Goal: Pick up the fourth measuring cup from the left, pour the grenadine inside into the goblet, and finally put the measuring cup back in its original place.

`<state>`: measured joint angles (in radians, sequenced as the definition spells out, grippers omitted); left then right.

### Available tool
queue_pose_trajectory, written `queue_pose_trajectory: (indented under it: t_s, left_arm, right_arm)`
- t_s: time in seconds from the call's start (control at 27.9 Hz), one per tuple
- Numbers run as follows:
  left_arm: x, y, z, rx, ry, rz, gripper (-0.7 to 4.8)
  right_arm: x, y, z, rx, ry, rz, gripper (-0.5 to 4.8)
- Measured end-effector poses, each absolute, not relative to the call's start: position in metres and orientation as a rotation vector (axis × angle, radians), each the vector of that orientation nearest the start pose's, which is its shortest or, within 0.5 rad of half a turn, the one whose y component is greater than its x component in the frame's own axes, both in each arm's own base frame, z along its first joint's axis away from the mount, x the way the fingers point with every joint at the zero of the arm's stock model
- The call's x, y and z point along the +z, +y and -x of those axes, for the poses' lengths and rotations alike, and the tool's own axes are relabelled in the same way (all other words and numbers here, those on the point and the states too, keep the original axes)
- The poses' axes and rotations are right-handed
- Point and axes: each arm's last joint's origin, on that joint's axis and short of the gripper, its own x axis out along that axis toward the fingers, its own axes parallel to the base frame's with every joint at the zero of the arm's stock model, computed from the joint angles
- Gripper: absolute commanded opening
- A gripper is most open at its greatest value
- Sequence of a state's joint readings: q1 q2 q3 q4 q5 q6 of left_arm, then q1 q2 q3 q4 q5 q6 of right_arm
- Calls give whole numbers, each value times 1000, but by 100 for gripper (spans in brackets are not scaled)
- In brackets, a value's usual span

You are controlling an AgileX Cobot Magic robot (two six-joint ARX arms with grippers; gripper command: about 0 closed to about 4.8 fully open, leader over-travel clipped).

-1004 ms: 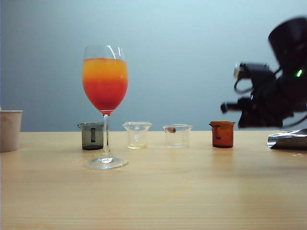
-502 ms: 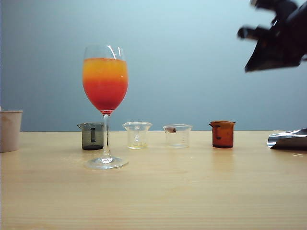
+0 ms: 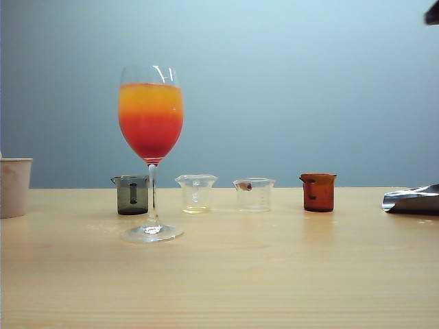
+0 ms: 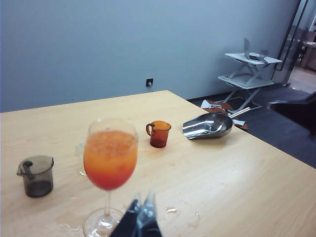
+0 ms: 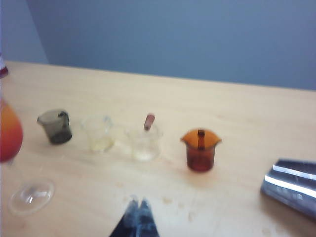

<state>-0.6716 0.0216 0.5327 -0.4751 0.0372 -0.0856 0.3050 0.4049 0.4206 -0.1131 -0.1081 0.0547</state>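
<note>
While both arms hang high above the pale wooden counter [image 3: 226, 274], you have these items below them.

Left tool [image 4: 140, 217]: fingertips pressed together, nothing between them, seen in the left wrist view. Just ahead of its tips stands the tall clear stemmed goblet [image 4: 109, 173], its bowl filled with drink, orange at the top and red toward the stem. A few small wet patches [image 4: 182, 217] lie on the wood beside its foot.

Right tool [image 5: 138, 217]: fingertips likewise together and empty, seen in the right wrist view. In the exterior view only a dark corner of an arm shows at the upper right edge.

Small amber-brown translucent measuring cup [image 5: 200, 150] with handle and pouring lip: upright on the counter, ahead of the right tool and slightly to one side, well apart from it and untouched. You cannot tell whether any dark red grenadine remains inside.

In line with it, further from the right tool: two clear colourless cups [image 5: 144, 143], then a smoky grey cup [image 5: 56, 127].

Shiny metal scoop [image 3: 411, 199]: lying beyond the amber cup, at the counter's right end.

Pale beige paper cup [image 3: 14, 186]: at the far left edge.
</note>
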Motion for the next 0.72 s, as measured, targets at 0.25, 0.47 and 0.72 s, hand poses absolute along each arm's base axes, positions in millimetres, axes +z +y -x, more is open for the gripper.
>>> queue_pose_trajectory:
  t_s: [0.25, 0.47, 0.72]
  left_arm:
    - [251, -37, -44, -712, 45, 129, -5]
    - [213, -52, -63, -714, 13, 148, -5]
    - [170, -61, -74, -720, 67, 183, -6]
  right_arm:
    - [248, 31, -88, 410, 59, -48, -6]
    - [207, 27, -76, 413, 35, -51, -6]
    - [171, 30, -84, 404, 187, -37, -6]
